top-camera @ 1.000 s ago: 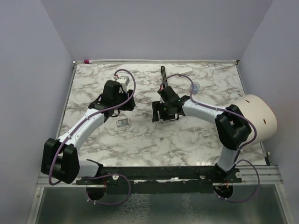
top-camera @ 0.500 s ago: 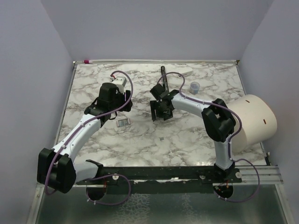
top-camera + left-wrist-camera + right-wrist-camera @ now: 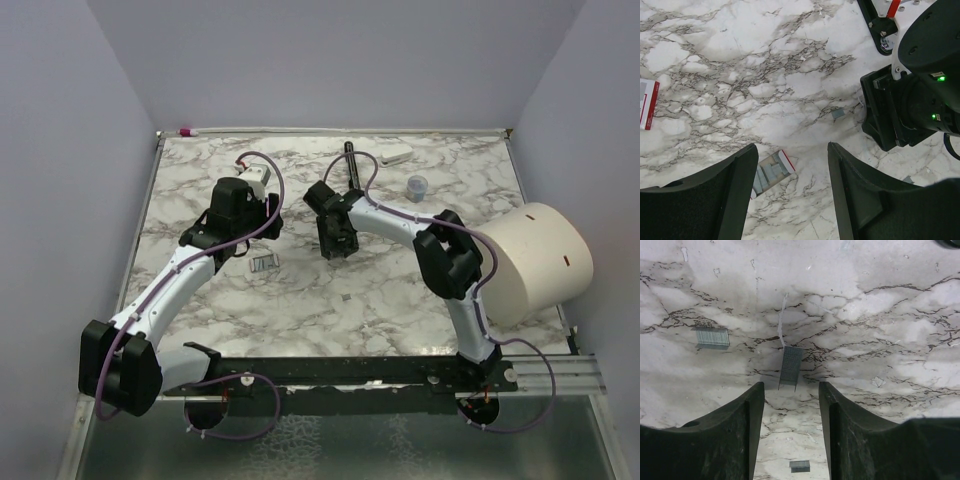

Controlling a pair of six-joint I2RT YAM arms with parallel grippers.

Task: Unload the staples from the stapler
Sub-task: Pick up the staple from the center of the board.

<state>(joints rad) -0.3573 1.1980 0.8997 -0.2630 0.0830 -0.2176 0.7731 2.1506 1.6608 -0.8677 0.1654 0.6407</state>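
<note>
Left hand point(image 3: 790, 147): spread, pinching nothing; hovers over the left-middle of the counter point(image 3: 200, 170), much where it hung a second ago.
Open tray of staple strips: flat on the marble below the gap of the left hand, nearer one finger than the other, touching neither; grey metal facing up, red edge at one end; same spot as a second ago.
Right hand point(image 3: 788, 390): spread but narrower than a second ago; grips nothing; low over the middle of the counter, just right of the tray.
Staples point(image 3: 790, 366): one short grey strip lying in line with the gap of the right hand, just past its fingertips, clear of both; a second strip point(image 3: 712, 337) well off to the side; a third point(image 3: 800, 466) between the fingers, closer to the wrist.
Right arm: swung left since a second ago, elbow point(image 3: 450, 255) now closer to the middle, hand still over much the same spot.
Small jar point(image 3: 417, 186): far right of the counter, in plain view now; clear of the right forearm a second ago too.
White block point(image 3: 397, 156): by the far edge, more of it showing than before.
Black bar point(image 3: 350, 160): just left of the block, unmoved.
Cream cylinder point(image 3: 540, 260): at the right edge, unmoved.
</note>
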